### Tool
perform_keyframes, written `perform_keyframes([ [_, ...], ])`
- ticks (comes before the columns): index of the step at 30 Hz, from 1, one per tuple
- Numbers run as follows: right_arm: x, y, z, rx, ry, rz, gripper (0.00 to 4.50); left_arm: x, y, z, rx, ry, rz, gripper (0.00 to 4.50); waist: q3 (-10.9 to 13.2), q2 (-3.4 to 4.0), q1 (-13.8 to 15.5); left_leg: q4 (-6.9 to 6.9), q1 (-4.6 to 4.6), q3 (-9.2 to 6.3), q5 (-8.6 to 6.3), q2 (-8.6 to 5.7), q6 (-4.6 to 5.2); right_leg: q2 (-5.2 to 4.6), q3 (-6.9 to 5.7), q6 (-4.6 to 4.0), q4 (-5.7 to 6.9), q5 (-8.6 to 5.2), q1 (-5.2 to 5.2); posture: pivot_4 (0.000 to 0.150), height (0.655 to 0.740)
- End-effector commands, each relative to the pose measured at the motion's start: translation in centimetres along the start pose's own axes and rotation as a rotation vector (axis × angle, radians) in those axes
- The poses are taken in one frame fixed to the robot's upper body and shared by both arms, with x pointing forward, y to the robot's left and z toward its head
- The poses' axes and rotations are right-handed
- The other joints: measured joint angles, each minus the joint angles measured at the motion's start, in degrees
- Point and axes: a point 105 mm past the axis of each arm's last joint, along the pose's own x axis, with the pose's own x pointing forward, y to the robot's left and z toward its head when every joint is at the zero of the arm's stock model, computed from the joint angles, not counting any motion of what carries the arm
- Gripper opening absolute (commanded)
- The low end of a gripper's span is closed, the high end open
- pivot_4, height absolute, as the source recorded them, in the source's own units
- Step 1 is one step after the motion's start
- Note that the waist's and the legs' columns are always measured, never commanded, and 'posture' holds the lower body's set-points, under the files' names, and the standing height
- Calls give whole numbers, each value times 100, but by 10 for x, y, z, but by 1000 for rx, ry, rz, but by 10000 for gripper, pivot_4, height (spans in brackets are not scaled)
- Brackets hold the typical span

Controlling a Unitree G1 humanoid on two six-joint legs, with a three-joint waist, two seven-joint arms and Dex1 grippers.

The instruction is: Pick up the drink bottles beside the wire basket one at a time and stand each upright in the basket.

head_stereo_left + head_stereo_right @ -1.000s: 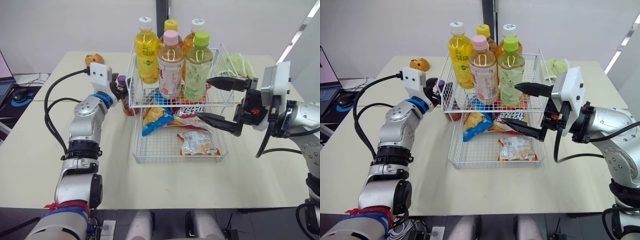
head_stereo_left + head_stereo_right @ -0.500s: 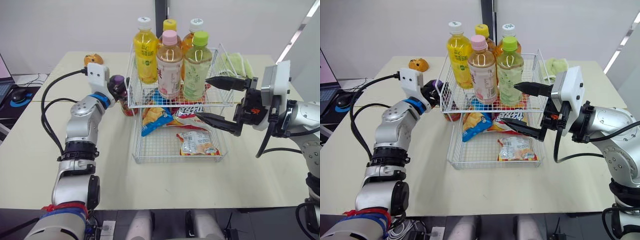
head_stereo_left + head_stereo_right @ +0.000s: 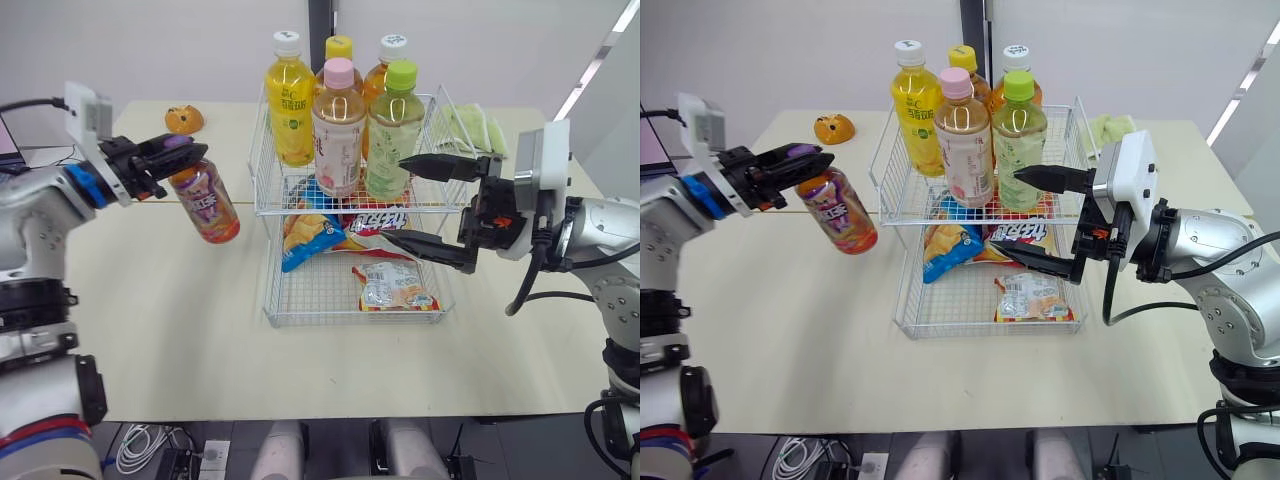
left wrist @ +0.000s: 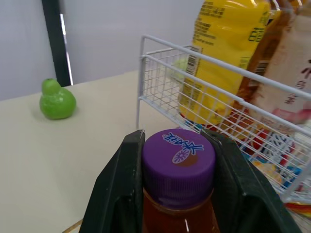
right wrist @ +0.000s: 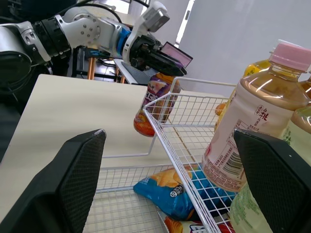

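Observation:
My left gripper [image 3: 172, 155] is shut on the purple cap of an orange drink bottle [image 3: 206, 201], which hangs tilted in the air left of the wire basket [image 3: 262, 170]. The left wrist view has the cap [image 4: 178, 159] clamped between both fingers [image 4: 121, 184]. Several bottles stand upright in the basket's top tier: a yellow one [image 3: 291, 98], a pink-capped one [image 3: 339, 128] and a green-capped one [image 3: 391, 132]. My right gripper [image 3: 410, 200] is open at the basket's right side, one finger level with the top tier, the other at the same height in front of it.
Snack bags [image 3: 395, 286] lie in the basket's lower tier. An orange toy [image 3: 182, 119] sits at the table's far left and a green cloth [image 3: 476, 130] behind the basket on the right. A green pear-shaped object [image 4: 57, 100] rests on the table.
My left gripper has lifted the orange bottle off the table beside the basket and swung it out to the left. The right gripper has edged slightly left.

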Motion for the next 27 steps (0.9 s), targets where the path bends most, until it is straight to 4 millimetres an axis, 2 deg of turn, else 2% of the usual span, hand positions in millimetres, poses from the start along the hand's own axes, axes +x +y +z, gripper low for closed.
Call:
perform_keyframes([
  [1, 1, 0, 12, -38, -42, 7, 45000, -10, -18, 60, 146, -74, -81, 13601, 0, 0, -1, 0, 0, -1, 0, -1, 0, 0, -1, 0, 0, 0, 0, 1500, 7400],
  [3, 2, 0, 12, -36, -47, 10, 45000, -14, -23, 77, 179, -73, -110, 13601, 0, 0, -7, 0, -1, 0, 0, -4, 0, 1, -2, 0, 0, -1, 0, 1500, 7400],
  [6, 4, 0, 11, -35, -55, 15, 45000, -11, -35, 114, 221, -143, -161, 13601, 1, 0, -5, 1, -2, -2, 0, -7, 0, 4, -9, 4, 1, -4, 0, 1500, 7400],
  [12, 7, -1, 14, -38, -74, 17, 45000, 1, -58, 157, 252, -240, -274, 13601, 3, 0, -19, 2, -3, -3, 0, -6, 0, 8, -7, 8, 3, -8, -2, 1500, 7400],
  [18, 8, 0, 15, -43, -79, 12, 45000, 17, -74, 163, 256, -264, -370, 13601, 4, 1, -22, 1, -1, -3, 0, -5, 0, 10, -6, 3, 16, -10, -6, 1500, 7400],
  [27, 8, 1, 16, -47, -79, 5, 45000, 47, -82, 154, 251, -301, -419, 13601, 4, 1, -20, 3, -2, -3, 0, -5, 0, 8, -2, -6, 21, -5, -9, 1500, 7400],
])
